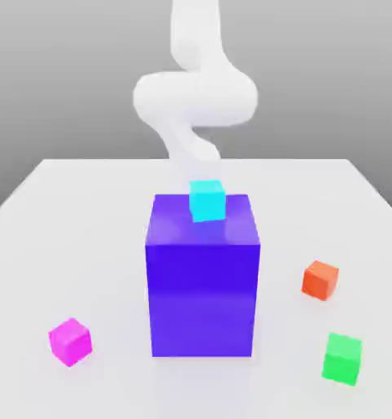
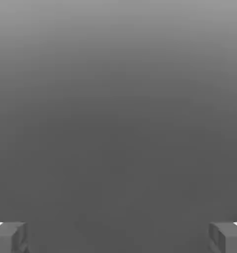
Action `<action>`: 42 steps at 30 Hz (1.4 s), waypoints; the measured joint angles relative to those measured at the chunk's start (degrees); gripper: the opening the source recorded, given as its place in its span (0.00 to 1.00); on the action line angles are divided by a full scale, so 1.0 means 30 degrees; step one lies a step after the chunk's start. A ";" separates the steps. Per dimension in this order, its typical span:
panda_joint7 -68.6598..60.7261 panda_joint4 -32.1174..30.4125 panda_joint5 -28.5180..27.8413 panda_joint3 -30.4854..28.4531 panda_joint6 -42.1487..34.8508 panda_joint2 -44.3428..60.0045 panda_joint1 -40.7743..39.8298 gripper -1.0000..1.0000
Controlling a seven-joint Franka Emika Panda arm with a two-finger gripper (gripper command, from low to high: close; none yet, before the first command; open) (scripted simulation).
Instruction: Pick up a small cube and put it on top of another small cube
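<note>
The small magenta cube (image 1: pixel 70 341) rests on the white table (image 1: pixel 84 213) near the front, at the exterior view's left. A small cyan cube (image 1: pixel 207 200) sits on top of the big blue-violet block (image 1: pixel 203 286) in the middle of the table. My white arm (image 1: pixel 195 98) curls down behind that block, its lower end just behind the cyan cube. In the hand view my gripper (image 2: pixel 118 238) is open, its grey fingertips (image 2: pixel 9 237) far apart with nothing between them, and plain grey background lies ahead.
An orange-red cube (image 1: pixel 320 280) lies at the exterior view's right of the block. A green cube (image 1: pixel 343 358) sits nearer the front on that side. The tall block stands between the arm and the front cubes.
</note>
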 joint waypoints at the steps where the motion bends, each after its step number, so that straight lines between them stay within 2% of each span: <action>1: -0.1148 -0.0108 -0.0381 -0.0533 -0.0240 -0.0272 0.0104 0.50; 15: -1.6038 -0.1814 -0.5346 -0.8161 -0.1801 -0.1849 0.1744 0.50; 28: -2.9158 -0.3669 -0.9840 -1.6501 -0.0071 0.0832 0.5342 0.50; 35: -3.5469 -0.4553 -1.2151 -2.2385 0.2237 0.3860 1.0017 0.50; 39: -3.8378 -0.4899 -1.3878 -2.7120 0.3700 0.5409 1.4702 0.50; 42: -3.9582 -0.4937 -1.6328 -3.1336 0.4221 0.5422 1.9144 0.50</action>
